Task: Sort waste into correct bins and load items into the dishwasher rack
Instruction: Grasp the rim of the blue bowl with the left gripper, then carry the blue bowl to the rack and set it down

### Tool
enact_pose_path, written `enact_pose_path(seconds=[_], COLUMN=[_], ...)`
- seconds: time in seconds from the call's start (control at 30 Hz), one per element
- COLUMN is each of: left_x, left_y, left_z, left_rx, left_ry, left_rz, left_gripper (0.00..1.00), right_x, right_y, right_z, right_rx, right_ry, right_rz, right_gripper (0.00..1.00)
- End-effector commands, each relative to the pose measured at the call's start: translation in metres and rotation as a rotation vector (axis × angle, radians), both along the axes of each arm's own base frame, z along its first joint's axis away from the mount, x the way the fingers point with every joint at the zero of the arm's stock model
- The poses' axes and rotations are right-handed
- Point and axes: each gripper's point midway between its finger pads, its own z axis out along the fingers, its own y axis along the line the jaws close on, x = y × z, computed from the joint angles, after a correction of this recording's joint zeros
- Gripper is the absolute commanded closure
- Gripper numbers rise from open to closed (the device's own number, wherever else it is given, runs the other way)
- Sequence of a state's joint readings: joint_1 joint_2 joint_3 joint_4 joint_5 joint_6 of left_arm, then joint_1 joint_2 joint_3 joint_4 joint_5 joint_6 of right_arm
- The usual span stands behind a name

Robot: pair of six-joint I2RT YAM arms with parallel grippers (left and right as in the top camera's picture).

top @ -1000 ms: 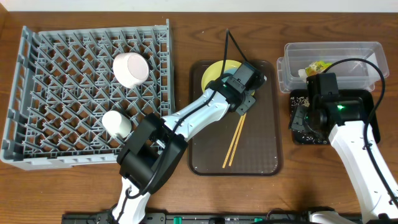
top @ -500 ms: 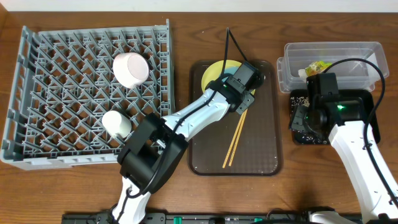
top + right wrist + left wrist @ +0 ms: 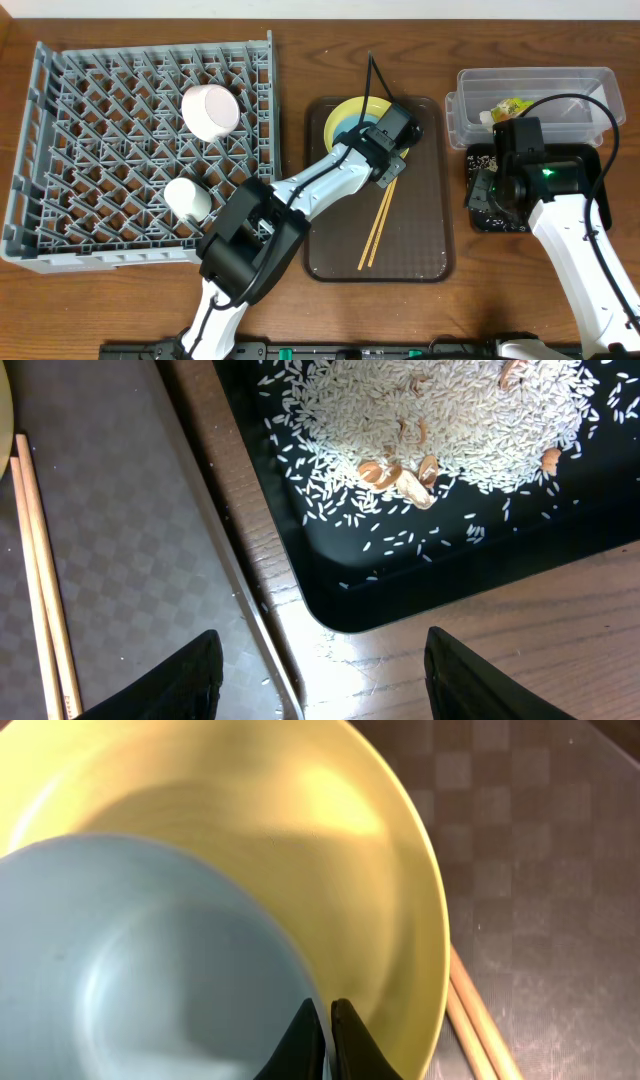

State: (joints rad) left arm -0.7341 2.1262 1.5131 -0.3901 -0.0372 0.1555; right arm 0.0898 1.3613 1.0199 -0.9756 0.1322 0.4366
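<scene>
The light blue bowl (image 3: 150, 970) sits nested on the round yellow plate (image 3: 330, 840) at the far end of the brown serving tray (image 3: 420, 250). My left gripper (image 3: 325, 1035) has its two fingertips drawn almost together at the bowl's near rim. The rim runs straight into the thin slit between them, so I judge I am pinching its wall, one finger inside and one outside. A rim pinch suits a bowl too wide to span, and it lets me lift the bowl clear of the plate beneath.

The wooden chopsticks (image 3: 378, 225) lie side by side on the serving tray just beside the plate, with one end tucked under its edge.

In the grey dishwasher rack (image 3: 60, 150) the white bowl (image 3: 210, 110) and the small pale cup (image 3: 188, 198) are already seated among the pegs, which leaves open lattice for the blue bowl.

My right gripper (image 3: 325, 675) hangs with its fingers wide apart and holding nothing, over the near corner of the black tray (image 3: 480, 570). The rice grains (image 3: 440, 410) are heaped there with a few tan scraps. The snack wrapper (image 3: 512, 107) lies in the clear tub (image 3: 530, 85) behind it.
</scene>
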Motion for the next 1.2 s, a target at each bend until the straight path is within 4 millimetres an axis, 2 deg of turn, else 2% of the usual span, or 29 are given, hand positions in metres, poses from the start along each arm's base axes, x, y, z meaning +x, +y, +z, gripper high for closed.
enact_pose_path(seconds=[0.0, 0.1, 0.17, 0.23, 0.33, 0.53, 0.7, 0.83, 0.97, 1.17], left_x=[0.002, -0.005, -0.01, -0.012, -0.016, -0.031, -0.034, -0.024, -0.011, -0.001], left_y=[0.003, 0.009, 0.021, 0.039, 0.078, 0.134, 0.173, 0.214, 0.265, 0.306], left_z=[0.039, 0.075, 0.101, 0.125, 0.16, 0.205, 0.234, 0.243, 0.229, 0.214], left_rx=[-0.036, -0.065, -0.094, -0.12, -0.188, -0.485, -0.849, -1.074, -1.172, -1.323], left_ry=[-0.049, -0.067, -0.069, -0.069, -0.041, 0.17, 0.372, 0.446, 0.476, 0.539], left_rz=[0.011, 0.027, 0.073, 0.132, 0.251, 0.292, 0.269, 0.314, 0.457, 0.554], left_gripper=[0.94, 0.94, 0.94, 0.94, 0.94, 0.94, 0.94, 0.94, 0.94, 0.94], right_x=[0.002, 0.002, 0.002, 0.002, 0.002, 0.002, 0.004, 0.004, 0.004, 0.006], right_y=[-0.005, -0.005, -0.005, -0.005, -0.005, -0.005, -0.005, -0.005, -0.005, -0.005], right_z=[0.004, 0.004, 0.004, 0.004, 0.004, 0.004, 0.004, 0.004, 0.004, 0.005], right_rx=[-0.016, -0.017, -0.021, -0.022, -0.021, -0.022, -0.021, -0.021, -0.021, -0.023], right_ry=[-0.011, -0.011, -0.011, -0.01, -0.011, -0.012, -0.018, -0.018, -0.018, -0.025], right_rz=[-0.011, -0.011, -0.007, -0.005, -0.005, -0.005, -0.005, -0.005, -0.004, 0.006], right_gripper=[0.37, 0.37, 0.37, 0.37, 0.37, 0.37, 0.37, 0.37, 0.37, 0.37])
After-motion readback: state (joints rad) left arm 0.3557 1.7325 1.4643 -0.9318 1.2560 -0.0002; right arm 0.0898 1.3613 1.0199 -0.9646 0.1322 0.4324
